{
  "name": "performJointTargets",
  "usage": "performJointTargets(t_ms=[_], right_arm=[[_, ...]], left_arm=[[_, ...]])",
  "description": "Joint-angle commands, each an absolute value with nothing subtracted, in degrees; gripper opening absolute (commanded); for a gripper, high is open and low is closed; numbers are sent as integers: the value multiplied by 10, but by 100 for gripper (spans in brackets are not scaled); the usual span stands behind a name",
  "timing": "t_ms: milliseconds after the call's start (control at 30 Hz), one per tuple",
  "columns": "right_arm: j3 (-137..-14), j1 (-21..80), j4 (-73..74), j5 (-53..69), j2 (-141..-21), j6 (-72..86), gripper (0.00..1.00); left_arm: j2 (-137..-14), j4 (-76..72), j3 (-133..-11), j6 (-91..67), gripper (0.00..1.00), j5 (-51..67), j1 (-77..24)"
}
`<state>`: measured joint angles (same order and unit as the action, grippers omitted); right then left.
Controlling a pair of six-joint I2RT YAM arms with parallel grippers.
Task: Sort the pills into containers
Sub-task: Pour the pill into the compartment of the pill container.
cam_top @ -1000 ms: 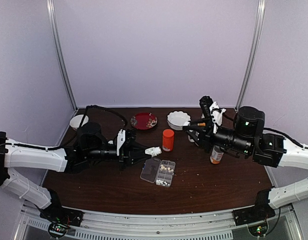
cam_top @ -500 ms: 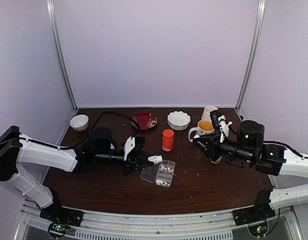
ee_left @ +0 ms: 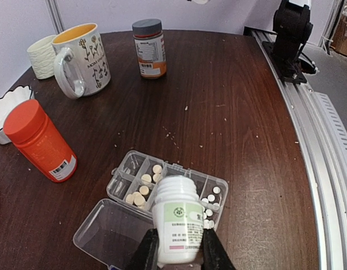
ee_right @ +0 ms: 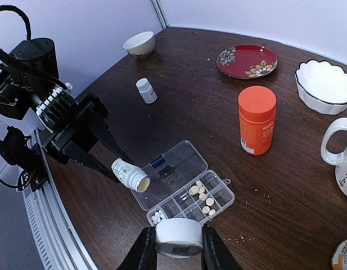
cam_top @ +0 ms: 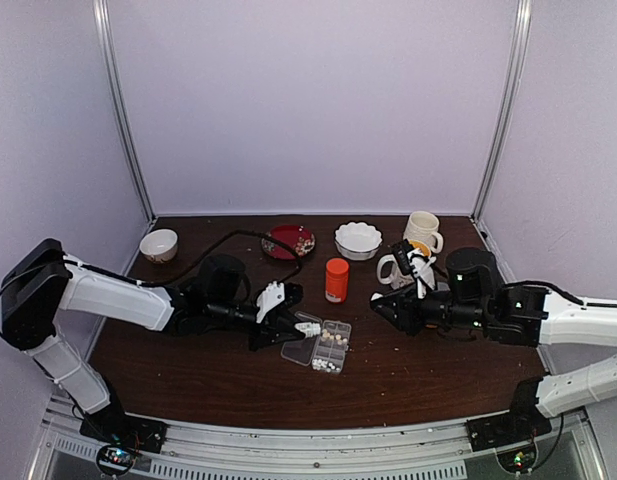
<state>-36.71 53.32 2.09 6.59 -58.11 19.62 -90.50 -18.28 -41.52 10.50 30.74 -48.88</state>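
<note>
The clear pill organizer (cam_top: 331,346) lies open at the table's middle, with its lid (ee_left: 106,233) flat beside it. Yellowish pills (ee_left: 139,196) fill middle cells and small white pills (ee_left: 210,203) an end cell. My left gripper (ee_left: 179,246) is shut on an uncapped white bottle (ee_left: 177,219), tipped with its mouth (ee_right: 140,183) just above the organizer (ee_right: 210,203). My right gripper (ee_right: 179,243) is shut on a white bottle cap (ee_right: 179,235) and hovers to the right of the organizer. In the top view the two grippers (cam_top: 293,326) (cam_top: 380,306) face each other across the organizer.
An orange bottle (cam_top: 336,280) stands behind the organizer. Two mugs (cam_top: 416,250), a white scalloped bowl (cam_top: 358,240), a red plate (cam_top: 288,242) and a small bowl (cam_top: 158,244) line the back. A small white bottle (ee_right: 145,90) stands upright and an amber grey-capped bottle (ee_left: 149,48) is near the mugs.
My left arm carried the white bottle down to the organizer. My right arm dropped with the cap, ending close to the organizer.
</note>
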Motion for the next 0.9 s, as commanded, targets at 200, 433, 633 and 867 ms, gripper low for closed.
performJointTargets(t_ms=[200, 433, 633, 867], right_arm=[[-404, 533, 57, 75, -627, 213, 0], [-395, 533, 45, 78, -626, 221, 0], [-385, 534, 34, 82, -628, 228, 0], [-389, 533, 35, 76, -637, 223, 0]], left_arm=[[-957, -115, -474, 156, 6, 334, -486], [-987, -70, -513, 156, 4, 337, -486], [-1009, -48, -527, 153, 3, 317, -486], [-1017, -52, -533, 137, 2, 295, -487]])
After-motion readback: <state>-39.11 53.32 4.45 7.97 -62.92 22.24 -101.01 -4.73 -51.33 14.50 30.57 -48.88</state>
